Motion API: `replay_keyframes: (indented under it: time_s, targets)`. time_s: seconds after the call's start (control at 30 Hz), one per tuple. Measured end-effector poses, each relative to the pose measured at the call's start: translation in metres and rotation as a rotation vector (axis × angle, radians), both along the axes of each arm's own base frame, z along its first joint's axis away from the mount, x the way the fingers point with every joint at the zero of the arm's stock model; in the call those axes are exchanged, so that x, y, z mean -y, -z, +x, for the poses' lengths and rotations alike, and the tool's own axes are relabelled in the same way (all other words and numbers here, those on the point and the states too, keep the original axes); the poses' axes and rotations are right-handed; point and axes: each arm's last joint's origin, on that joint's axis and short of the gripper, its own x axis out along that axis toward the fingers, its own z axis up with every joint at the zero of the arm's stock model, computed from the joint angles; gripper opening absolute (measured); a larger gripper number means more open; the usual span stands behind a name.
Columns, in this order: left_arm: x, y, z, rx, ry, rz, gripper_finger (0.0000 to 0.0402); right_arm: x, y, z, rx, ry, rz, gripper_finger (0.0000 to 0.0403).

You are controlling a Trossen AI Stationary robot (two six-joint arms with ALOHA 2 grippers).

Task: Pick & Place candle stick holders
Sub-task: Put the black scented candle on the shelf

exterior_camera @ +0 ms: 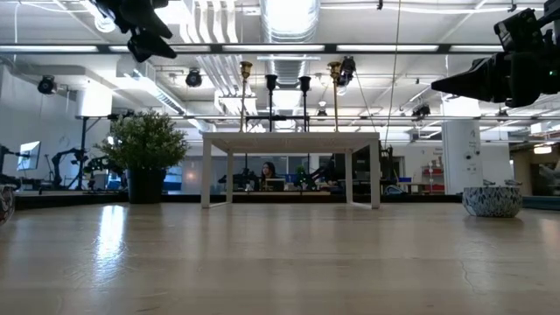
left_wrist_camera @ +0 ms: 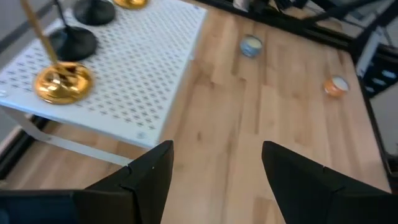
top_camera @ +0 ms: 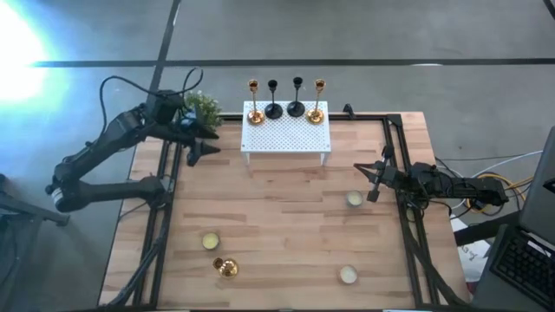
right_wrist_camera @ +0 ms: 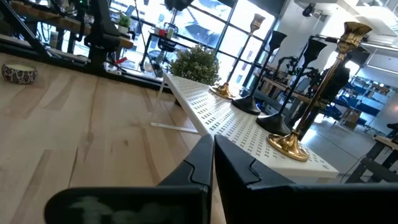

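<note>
Four candle stick holders stand in a row along the far edge of the white perforated rack (top_camera: 286, 132): a gold one (top_camera: 255, 114) at the left end, two black ones (top_camera: 274, 109) (top_camera: 297, 107) in the middle, and a second gold one (top_camera: 316, 113) at the right end. A fifth gold holder (top_camera: 225, 268) lies on its side on the wooden counter (top_camera: 277, 217), well apart from the rack, near the front-left corner.

A bushy green potted plant (top_camera: 204, 107) sits just beside the rack's left end. Three small round tins are scattered on the counter in front of the rack: one (top_camera: 354, 199) near the right side, one (top_camera: 210, 240) just beside the fallen holder, and one (top_camera: 348, 275) toward the front right.

The left hand (top_camera: 198, 149) hovers above the counter off the rack's left front corner, its fingers (left_wrist_camera: 149, 180) apart and holding nothing; nothing lies between it and the rack. The right hand (top_camera: 374, 184) hangs to the right of the rack, near the closest tin, its fingers pressed together and empty.

In the low view the rack's top hides the holders' bases, and the fallen holder is out of view. The left wrist view shows only the lower parts of four holders, with their stems cut off.
</note>
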Motion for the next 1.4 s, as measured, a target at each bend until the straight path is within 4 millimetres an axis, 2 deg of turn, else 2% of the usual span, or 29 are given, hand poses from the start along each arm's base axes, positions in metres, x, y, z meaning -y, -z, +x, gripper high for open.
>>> replay_keyframes:
  time_s: [0.17,0.4,0.6,0.97,1.23,1.4]
  targets:
    - [0.014,0.001,-0.002,-0.033,0.058,-0.002,0.025,0.0,0.0,0.0,0.0,0.0,0.0,0.0008]
    - [0.035,0.013,-0.005,-0.221,0.095,0.011,0.025,0.0,0.0,0.0,0.0,0.0,0.0,0.0008]
    - [0.054,0.02,-0.005,-0.298,0.141,-0.088,0.025,0.0,0.0,0.0,0.0,0.0,0.0,0.0008]
    - [0.09,0.049,-0.001,-0.465,0.161,-0.103,0.0217,0.0,0.0,0.0,0.0,0.0,0.0,0.0008]
    - [0.095,0.055,0.007,-0.51,0.17,-0.128,0.0215,0.0,0.0,0.0,0.0,0.0,0.0,0.0008]
    - [0.1,0.055,0.017,-0.485,0.238,-0.282,0.0218,0.0,0.0,0.0,0.0,0.0,0.0,0.0008]
